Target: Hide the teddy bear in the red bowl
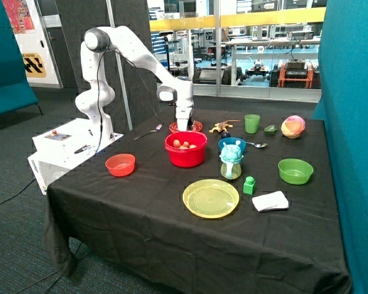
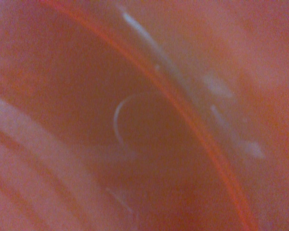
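Table (image 1: 141, 214) shows outside; wrist sees red only

The surface (image 1: 141, 226) has a black cloth. The red bowl (image 1: 186, 153) is bright red, and the small round things in it are tan-orange. To its left sits a small orange-red bowl (image 1: 120, 165). Near the front lies a yellow plate (image 1: 211, 198) with ring lines. On the right are a green bowl (image 1: 295, 171), a green block (image 1: 249, 185) and a white cloth (image 1: 270, 201). Far back stand a green cup (image 1: 252, 123) and a pink and yellow ball (image 1: 293, 127). The robot arm (image 1: 141, 58) is white. The wrist view shows only blurry red.
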